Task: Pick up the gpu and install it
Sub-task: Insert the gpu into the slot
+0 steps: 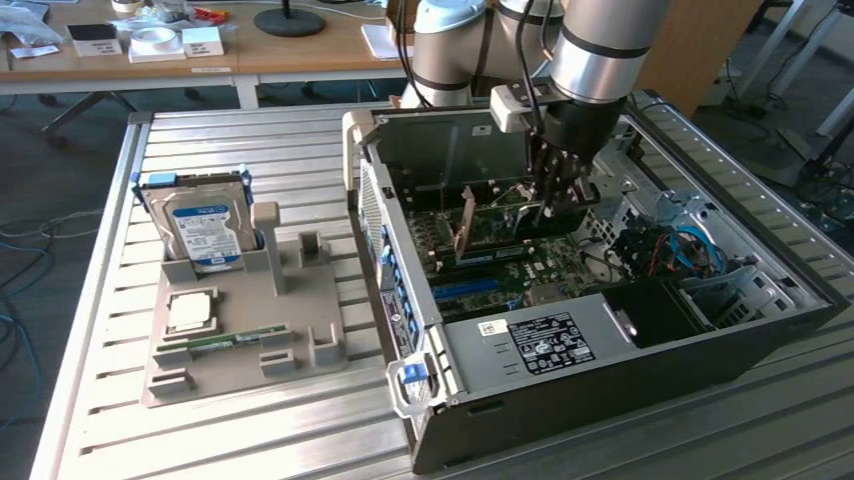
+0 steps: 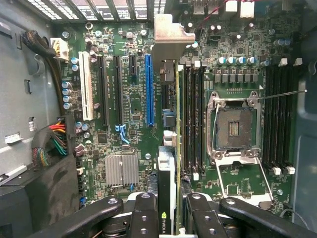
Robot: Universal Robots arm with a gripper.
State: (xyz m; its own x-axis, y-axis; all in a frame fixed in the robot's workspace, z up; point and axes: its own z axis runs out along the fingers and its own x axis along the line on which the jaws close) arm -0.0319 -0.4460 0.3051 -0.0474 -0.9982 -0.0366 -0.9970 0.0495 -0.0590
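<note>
Currently, the gripper (image 2: pixel 172 214) is clamping the gpu (image 2: pixel 167 171) between its two black fingers (image 2: pixel 146 213). One finger is pressing on each face of the card, so the jaws are standing partly closed on the card's upper edge. The gpu is hanging upright and edge-on inside the open computer case (image 1: pixel 747 330), with its metal bracket (image 2: pixel 171 32) pointing toward the vented wall of the case. The card is sitting over the motherboard (image 2: pixel 133 109), just beside the long blue slot (image 2: pixel 149 89) and between that slot and the memory slots next to the empty processor socket (image 2: pixel 234 128). Whether its lower edge is touching the board cannot be determined. A finned silver heatsink (image 2: pixel 121 169) is lying on the board on the far side of the blue slot from the card. The case is lying on its side with its panel off, occupying the part of the worktop (image 1: pixel 267 140) toward the exterior view's right edge, with the labelled power supply (image 1: pixel 534 345) filling its near corner. Well apart from the case, toward the worktop's edge at the exterior view's left, a grey holder (image 1: pixel 314 345) is carrying three parts. A hard drive (image 1: pixel 200 225) is standing upright at its far end. A square processor chip (image 1: pixel 190 312) and a narrow green memory stick (image 1: pixel 238 338) are lying flat nearer its front.
</note>
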